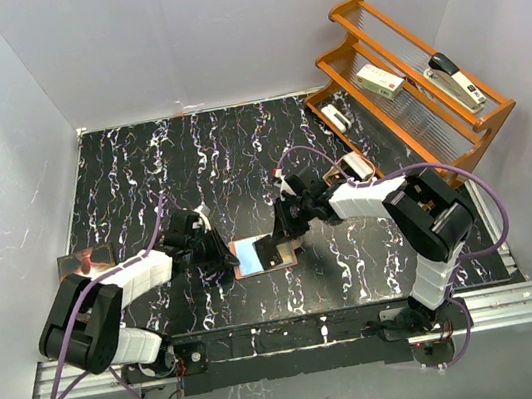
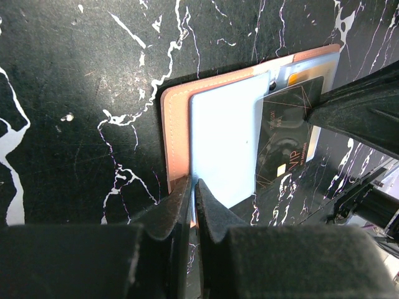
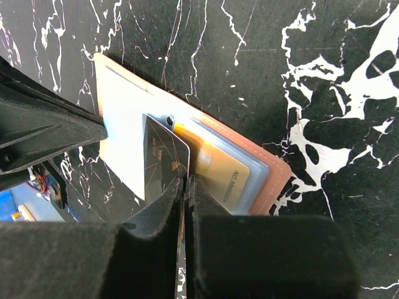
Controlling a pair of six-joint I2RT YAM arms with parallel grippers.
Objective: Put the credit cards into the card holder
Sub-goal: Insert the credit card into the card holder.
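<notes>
Overhead, the open card holder point(image 1: 252, 255) lies flat on the table point(image 1: 141, 179), toward the near edge and about midway between its left and right edges. The left gripper point(image 1: 229, 257) comes at it from the left and the right gripper point(image 1: 282, 241) from the right, with a dark card point(image 1: 268, 252) lying across the holder between them. Neither arm should lift here. The work is a flat slide, and the holder should stay put.

From the left wrist, the left gripper point(image 2: 193, 188) is closed thin on the near edge of the card holder point(image 2: 174, 137), at its pale inner leaf point(image 2: 224, 143). That pinch is the anchor, so it should hold firm without dragging. The dark card point(image 2: 283, 140) overlaps the leaf's right side, and a gold card point(image 2: 303, 78) shows beyond it. The right gripper point(image 2: 312, 115) meets the dark card's edge.

From the right wrist, the right gripper point(image 3: 185, 184) is clamped shut on the near edge of the dark card point(image 3: 163, 152), which stands tilted over the holder. The gold card point(image 3: 221, 171) sits tucked in on the card holder's point(image 3: 274, 177) right half. The left gripper point(image 3: 93, 128) pins the far side. I cannot make out the slot mouth. To my mind, the card's leading edge should be lowered flat and squared to the slot, then pushed slowly, so that a corner does not catch and buckle the leaf.
</notes>
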